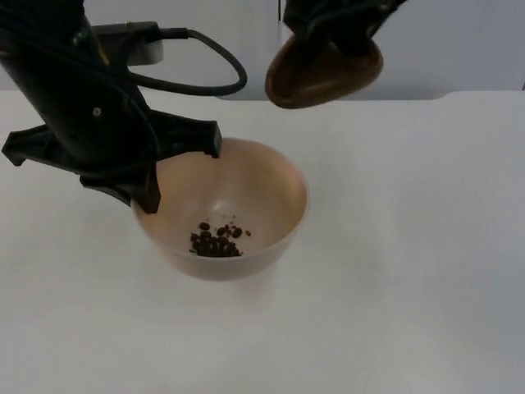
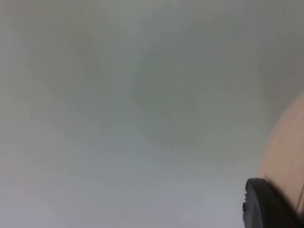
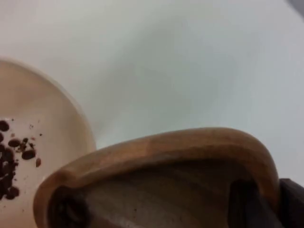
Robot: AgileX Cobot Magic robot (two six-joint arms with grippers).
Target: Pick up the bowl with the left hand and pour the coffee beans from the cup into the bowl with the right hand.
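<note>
Above one white table [image 1: 426,271] hangs one smooth, round beige bowl [image 1: 262,197], its left rim clamped by the left gripper [image 1: 176,168]. One wooden cup [image 1: 324,70], tipped, sits clamped in the right gripper [image 1: 344,33] far right of the bowl. One small heap of dark coffee beans [image 1: 216,240] lies inside the bowl.

The top view looks down and forward from a fixed mount onto the white table [image 1: 426,271], the grey partition wall [image 1: 459,49] lying toward 12 o'clock. It frames the bowl [image 1: 271,193] at mid-range, centred.

The left wrist view looks along its gripper at close range onto bare table [image 2: 118,118], catching a sliver of bowl wall [image 2: 287,152].

The right wrist view sits nearest its subject, looking over the wooden cup [image 3: 171,152] rim.

Top and right wrist views share the bowl interior and coffee beans [image 1: 216,240].
</note>
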